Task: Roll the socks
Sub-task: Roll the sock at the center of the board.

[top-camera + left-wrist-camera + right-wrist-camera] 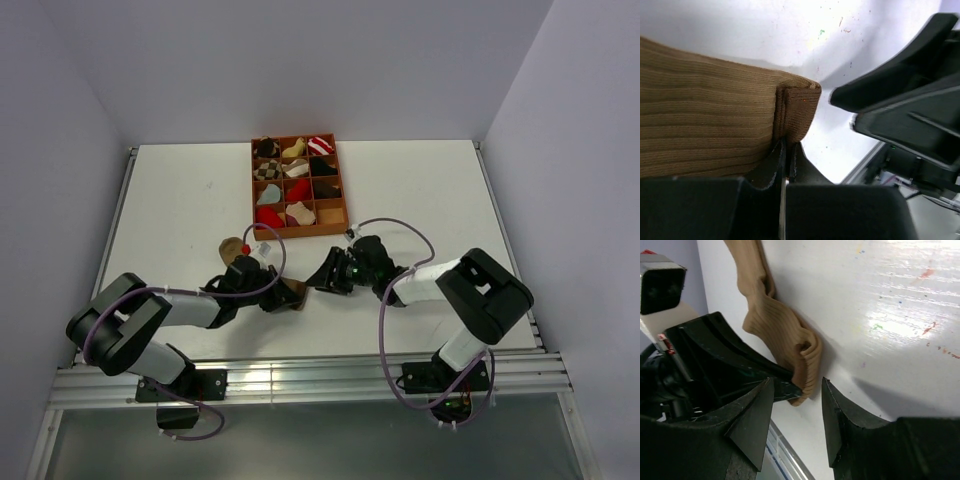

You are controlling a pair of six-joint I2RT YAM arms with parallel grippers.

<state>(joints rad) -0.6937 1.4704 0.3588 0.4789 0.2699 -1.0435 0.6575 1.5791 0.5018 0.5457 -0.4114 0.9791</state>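
Note:
A plain brown sock [232, 250] lies on the white table, running from the tray's near corner toward the arms. My left gripper [286, 295] is shut on its folded near end; in the left wrist view the jaws [785, 150] pinch the ribbed brown fabric [705, 125]. My right gripper [326, 276] is open just right of that end. In the right wrist view the sock's end [805, 360] sits just beyond my open right gripper [797, 425], held by the left gripper's black finger [740, 365]. The striped sock is in the tray.
An orange compartment tray [346, 190] with small sock bundles stands at the table's back middle. A small red part [246, 247] and a white part of my left gripper show near the sock's far end. The table's metal front rail [300, 380] is on the near side of both grippers.

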